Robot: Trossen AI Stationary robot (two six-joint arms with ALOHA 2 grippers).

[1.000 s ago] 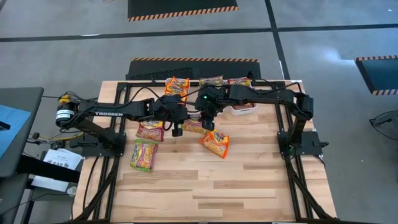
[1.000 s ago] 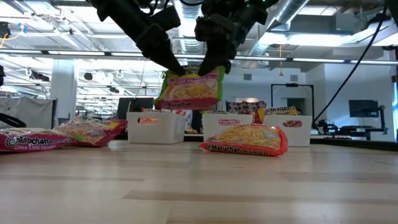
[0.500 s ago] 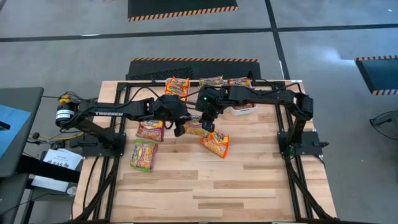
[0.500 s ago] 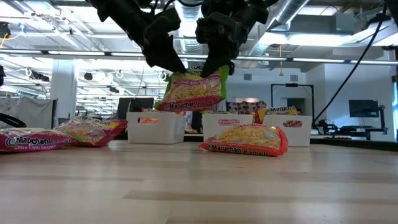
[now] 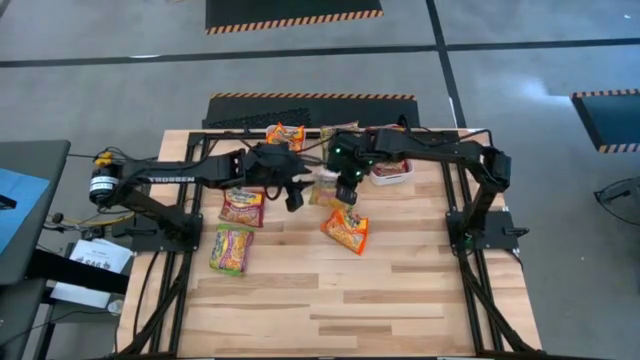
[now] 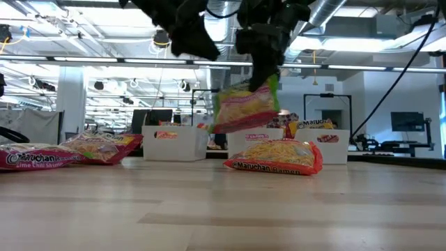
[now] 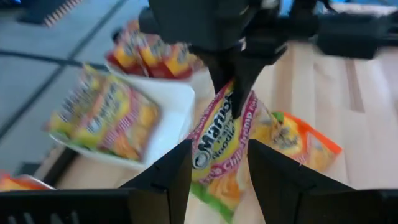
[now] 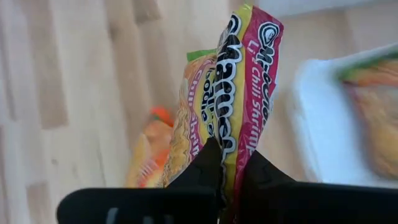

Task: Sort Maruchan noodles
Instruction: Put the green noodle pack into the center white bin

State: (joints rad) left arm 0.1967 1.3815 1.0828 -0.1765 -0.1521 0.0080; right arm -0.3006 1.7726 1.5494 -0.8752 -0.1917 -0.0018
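The Maruchan noodles packet (image 6: 245, 108) in hand — pink-and-green, lime chili shrimp — hangs above the tabletop (image 5: 350, 290), pinched at its top edge by the right tool (image 6: 267, 70), whose fingers are clenched on it. The left tool (image 5: 293, 197) hovers just beside it, fingers spread and holding nothing. This looks like the carry step: the next move calls for swinging the packet over the matching white bin (image 6: 174, 141) at the far edge and letting go. An orange packet (image 5: 345, 230) lies directly below, two more packets (image 5: 233, 248) lie to the left — none blocks the path, though the left arm crowds it.
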